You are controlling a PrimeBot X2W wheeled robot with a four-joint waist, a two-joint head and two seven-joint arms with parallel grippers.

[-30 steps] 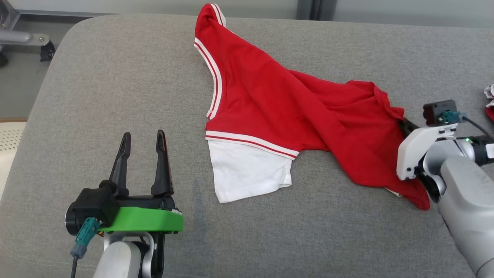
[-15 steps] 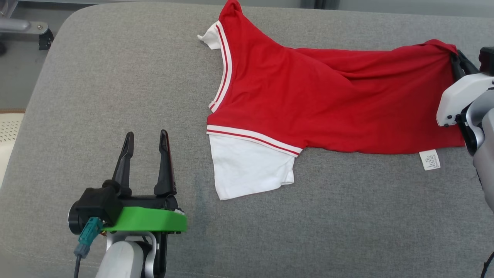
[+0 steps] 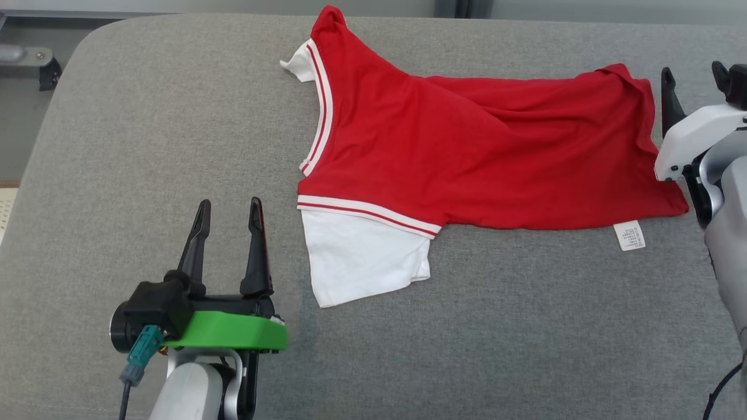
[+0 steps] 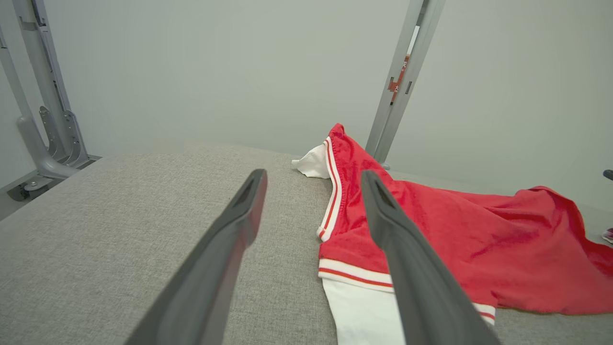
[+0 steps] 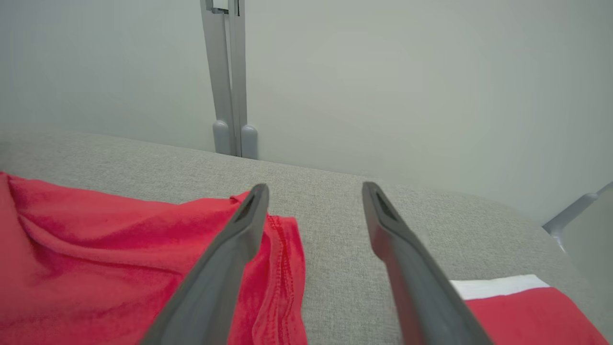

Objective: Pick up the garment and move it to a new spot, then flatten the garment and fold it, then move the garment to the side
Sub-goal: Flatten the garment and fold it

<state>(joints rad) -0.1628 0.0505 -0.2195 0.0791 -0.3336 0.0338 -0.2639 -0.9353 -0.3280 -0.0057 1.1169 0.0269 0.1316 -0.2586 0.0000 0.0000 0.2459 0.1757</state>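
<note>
Red shirt (image 3: pixel 467 157), part-spread on cushion (image 3: pixel 146 146); left gripper (image 3: pixel 229 204) at its 7 o'clock, right gripper (image 3: pixel 691 73) at 3, both gaping, empty; likely flattens best by pinching opposite edges, pulling outward.

Support: grey fabric cushion (image 3: pixel 146 146), rounded corners. On it: red T-shirt (image 3: pixel 496 163), white sleeves, spread from centre toward 3 o'clock; white care tag (image 3: pixel 629 235) at 4 o'clock hem.

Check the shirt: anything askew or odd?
Yes. The red fabric T-shirt with white sleeves is not flat: diagonal creases cross its far half, the far white sleeve is mostly tucked beneath, and a white care label pokes out at the near edge.
</note>
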